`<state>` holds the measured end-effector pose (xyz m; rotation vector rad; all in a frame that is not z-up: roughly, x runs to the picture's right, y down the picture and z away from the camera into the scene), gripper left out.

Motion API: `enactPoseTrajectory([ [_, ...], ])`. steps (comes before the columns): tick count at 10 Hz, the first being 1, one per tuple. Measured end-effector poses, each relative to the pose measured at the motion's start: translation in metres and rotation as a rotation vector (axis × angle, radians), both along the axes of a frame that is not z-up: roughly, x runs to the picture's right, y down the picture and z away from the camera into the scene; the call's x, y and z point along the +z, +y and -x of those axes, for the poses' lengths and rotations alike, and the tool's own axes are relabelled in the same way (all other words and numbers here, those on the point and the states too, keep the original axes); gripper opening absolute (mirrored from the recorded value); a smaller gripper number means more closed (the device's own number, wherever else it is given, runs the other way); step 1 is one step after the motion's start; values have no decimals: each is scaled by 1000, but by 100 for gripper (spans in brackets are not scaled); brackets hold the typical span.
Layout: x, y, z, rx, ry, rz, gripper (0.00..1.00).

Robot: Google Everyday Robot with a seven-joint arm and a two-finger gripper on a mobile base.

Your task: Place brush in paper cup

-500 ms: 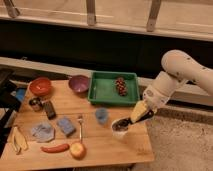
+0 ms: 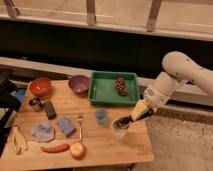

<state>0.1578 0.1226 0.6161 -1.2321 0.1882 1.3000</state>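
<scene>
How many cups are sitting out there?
3: a light-blue cup in the middle; a white paper cup beside it, just below the gripper; a small metal cup near the left edge of the table. None looks hidden.

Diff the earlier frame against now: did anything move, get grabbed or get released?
No visible change. The end effector is at the same spot, just above and right of the paper cup. The brush head is at the cup's mouth, as before. No grab or release shows. The blue cup and the green tray are where they were.
</scene>
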Motion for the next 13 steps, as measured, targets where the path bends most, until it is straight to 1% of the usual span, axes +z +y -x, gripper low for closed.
enactPoseTrajectory([
  [2,7,6,3,0,-8,16,0],
  [7,14,22,16,-14,-39,60,0],
  [9,18,24,22,-13,-43,68,0],
  [12,19,23,21,-17,-39,64,0],
  [13,21,23,23,-30,-35,67,0],
])
